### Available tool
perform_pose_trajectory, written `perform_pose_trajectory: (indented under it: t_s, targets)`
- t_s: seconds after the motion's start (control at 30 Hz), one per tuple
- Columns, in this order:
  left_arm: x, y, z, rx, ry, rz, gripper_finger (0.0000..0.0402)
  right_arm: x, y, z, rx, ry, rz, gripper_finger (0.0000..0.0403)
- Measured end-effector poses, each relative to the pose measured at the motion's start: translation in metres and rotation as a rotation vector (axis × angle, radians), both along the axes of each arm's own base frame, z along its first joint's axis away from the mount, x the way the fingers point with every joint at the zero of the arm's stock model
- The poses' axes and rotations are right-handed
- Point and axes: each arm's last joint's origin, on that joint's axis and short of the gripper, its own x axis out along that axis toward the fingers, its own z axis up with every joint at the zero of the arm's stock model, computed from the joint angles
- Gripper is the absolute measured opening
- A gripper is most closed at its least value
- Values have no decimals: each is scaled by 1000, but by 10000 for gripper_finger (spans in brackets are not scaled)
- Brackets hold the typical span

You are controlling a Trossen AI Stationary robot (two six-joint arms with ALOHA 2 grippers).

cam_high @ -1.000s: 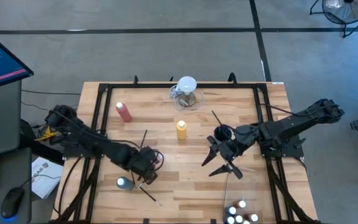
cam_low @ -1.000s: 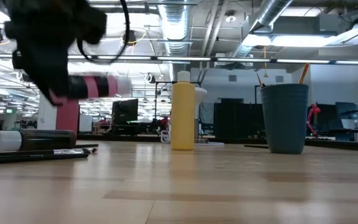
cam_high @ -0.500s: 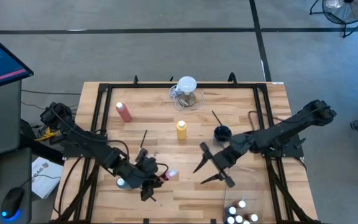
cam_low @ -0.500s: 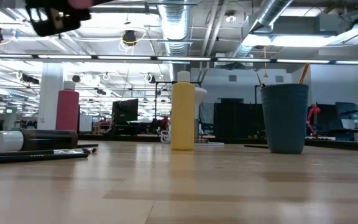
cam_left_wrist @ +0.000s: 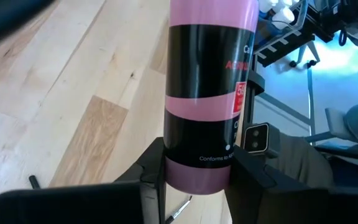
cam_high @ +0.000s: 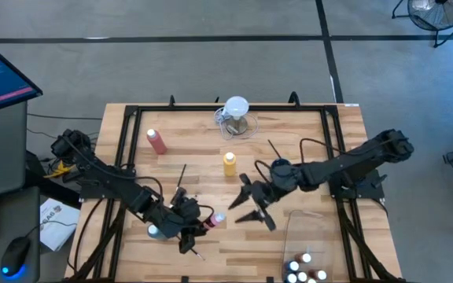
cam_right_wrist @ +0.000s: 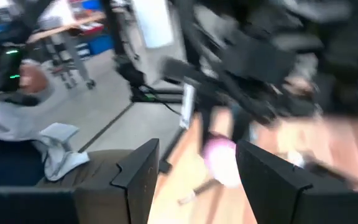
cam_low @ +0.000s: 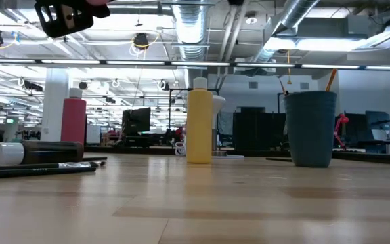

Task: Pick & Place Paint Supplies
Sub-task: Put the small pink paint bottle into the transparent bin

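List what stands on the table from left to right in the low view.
White-capped dark bottle lying on its side → pink-red squeeze bottle → yellow squeeze bottle → dark blue cup.

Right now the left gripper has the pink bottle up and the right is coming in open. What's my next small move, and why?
Probably ease the right gripper onto the pink bottle's white-capped end: its jaws are open and aimed there, while the left gripper grips the base.
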Motion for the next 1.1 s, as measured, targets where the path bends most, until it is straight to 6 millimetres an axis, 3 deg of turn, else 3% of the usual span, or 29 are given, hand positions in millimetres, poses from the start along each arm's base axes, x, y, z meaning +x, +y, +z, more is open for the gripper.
perform_pose_trajectory:
  t_s: [0.17, 0.37, 0.5, 0.77, 1.1]
  targets:
    - [1, 1, 0, 10, -8, -5, 87, 9, -20, -11, 49, 104, -104, 202]
    - [2, 2, 0, 14, -9, -5, 86, 26, -21, -33, 111, 175, -116, 217]
    - [2, 2, 0, 14, -9, -5, 86, 36, -17, -28, 126, 170, -60, 246]
    - [2, 2, 0, 16, -9, -6, 86, 34, -2, -22, 124, 148, -9, 311]
    - [5, 7, 0, 34, -16, 9, 86, 34, -4, -24, 121, 167, -68, 370]
